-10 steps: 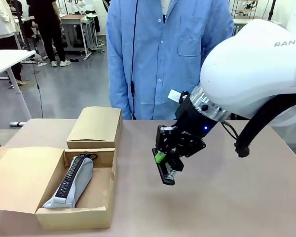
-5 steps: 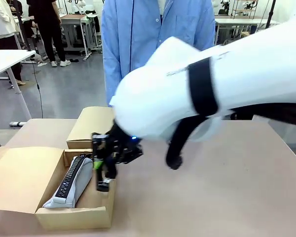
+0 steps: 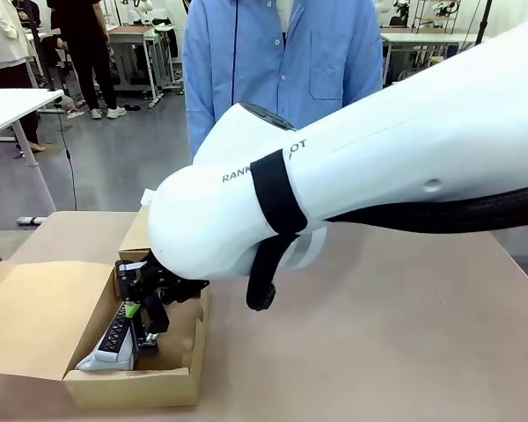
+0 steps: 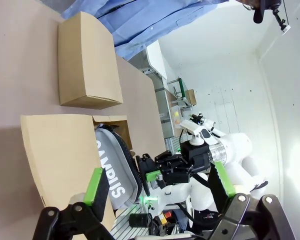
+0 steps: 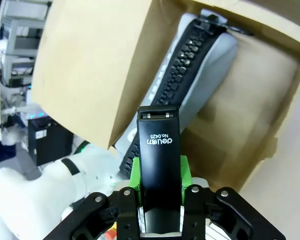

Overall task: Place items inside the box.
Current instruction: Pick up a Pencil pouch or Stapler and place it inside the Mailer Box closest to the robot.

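My right gripper [image 3: 139,308] reaches across to the left and hangs inside the open cardboard box [image 3: 132,389]. It is shut on a black stapler [image 3: 149,329] that points down. In the right wrist view the stapler [image 5: 158,150] sits between the green pads [image 5: 135,173] of my right gripper [image 5: 159,175], above the box floor [image 5: 240,105]. A grey zip pencil case [image 3: 99,357] lies in the box's left half, just beside the stapler. The left wrist view shows the same case [image 4: 112,172], lettered "CAMPUS". My left gripper [image 4: 160,186] stands open and holds nothing.
The box's lid flap [image 3: 35,316] lies open to the left. A closed cardboard box [image 4: 85,65] stands just behind the open one. A person in a blue shirt [image 3: 282,61] stands at the far edge. My right arm [image 3: 361,176] spans the table's middle.
My right arm has swung left from the table's middle, carrying the stapler, and lowered it into the open box beside the pencil case.
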`<state>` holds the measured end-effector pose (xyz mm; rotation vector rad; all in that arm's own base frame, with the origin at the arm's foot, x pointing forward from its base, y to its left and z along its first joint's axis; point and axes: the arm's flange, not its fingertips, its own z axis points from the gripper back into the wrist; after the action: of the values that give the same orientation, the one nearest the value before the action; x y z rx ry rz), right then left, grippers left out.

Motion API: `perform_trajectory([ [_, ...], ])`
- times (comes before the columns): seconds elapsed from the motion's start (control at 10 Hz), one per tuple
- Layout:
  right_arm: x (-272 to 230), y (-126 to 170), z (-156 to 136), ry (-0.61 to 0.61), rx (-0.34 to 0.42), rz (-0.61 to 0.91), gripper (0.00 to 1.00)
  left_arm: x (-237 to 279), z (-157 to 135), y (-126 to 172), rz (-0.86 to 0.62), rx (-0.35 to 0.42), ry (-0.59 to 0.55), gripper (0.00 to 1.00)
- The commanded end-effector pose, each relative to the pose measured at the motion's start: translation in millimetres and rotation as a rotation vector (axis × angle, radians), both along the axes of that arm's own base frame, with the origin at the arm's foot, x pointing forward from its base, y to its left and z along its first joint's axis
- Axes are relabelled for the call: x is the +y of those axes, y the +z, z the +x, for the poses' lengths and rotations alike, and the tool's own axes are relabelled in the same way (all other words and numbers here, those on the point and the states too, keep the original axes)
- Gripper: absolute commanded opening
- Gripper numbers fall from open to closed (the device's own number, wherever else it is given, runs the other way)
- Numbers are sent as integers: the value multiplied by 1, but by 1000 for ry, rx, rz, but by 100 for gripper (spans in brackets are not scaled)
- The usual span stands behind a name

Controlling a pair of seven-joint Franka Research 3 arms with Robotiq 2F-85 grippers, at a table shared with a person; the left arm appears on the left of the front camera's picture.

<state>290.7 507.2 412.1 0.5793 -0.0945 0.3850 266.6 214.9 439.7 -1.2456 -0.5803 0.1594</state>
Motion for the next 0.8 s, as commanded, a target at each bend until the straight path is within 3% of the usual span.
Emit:
perform_trajectory([
  [0.0,-4,0,-4,-1,-13,-11,33,0,0,1,-10,-28,-1,100],
  [0.4,-11,1,4,5,-8,-5,33,0,0,1,-10,-28,-1,100],
  [0.5,-12,1,6,-42,-8,5,46,0,0,1,-10,-28,-1,100],
  [0.6,-9,-2,7,-68,-17,-8,86,0,0,1,-10,-28,-1,100],
  [0.7,-6,-4,7,-69,-28,-16,100,0,0,1,-10,-28,-1,100],
])
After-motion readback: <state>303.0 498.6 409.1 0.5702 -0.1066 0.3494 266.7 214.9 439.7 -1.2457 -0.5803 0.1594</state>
